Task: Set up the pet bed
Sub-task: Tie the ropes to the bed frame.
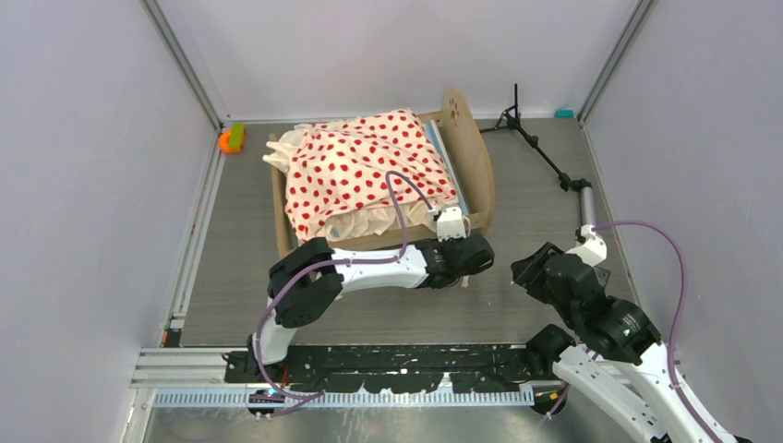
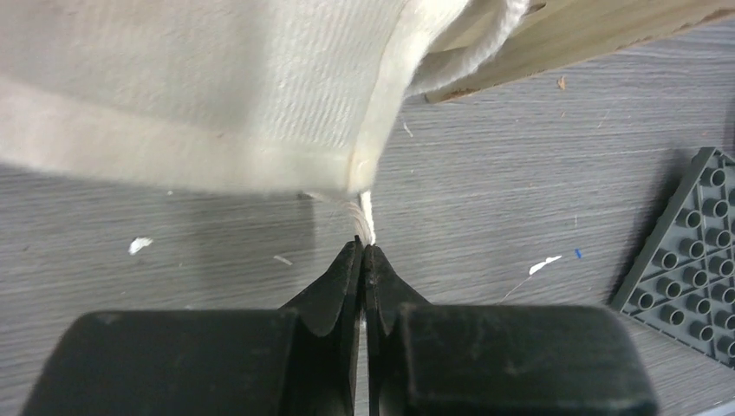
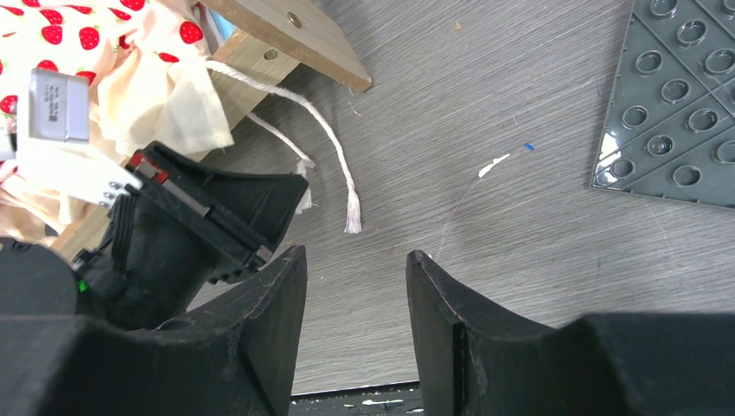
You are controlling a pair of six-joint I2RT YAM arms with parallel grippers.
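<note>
Top external: left arm [image 1: 369, 268] folded low; left claw [image 2: 364, 251] tight on cord [image 2: 367, 222]

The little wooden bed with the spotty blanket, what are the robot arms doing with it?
The left gripper is shut on a thin white cord at the near right corner of the small light-wood pet bed. The cream red-dotted ruffled bedding lies bunched across the bed. The right gripper is open and holds nothing, hovering over the grey table close by.
</note>
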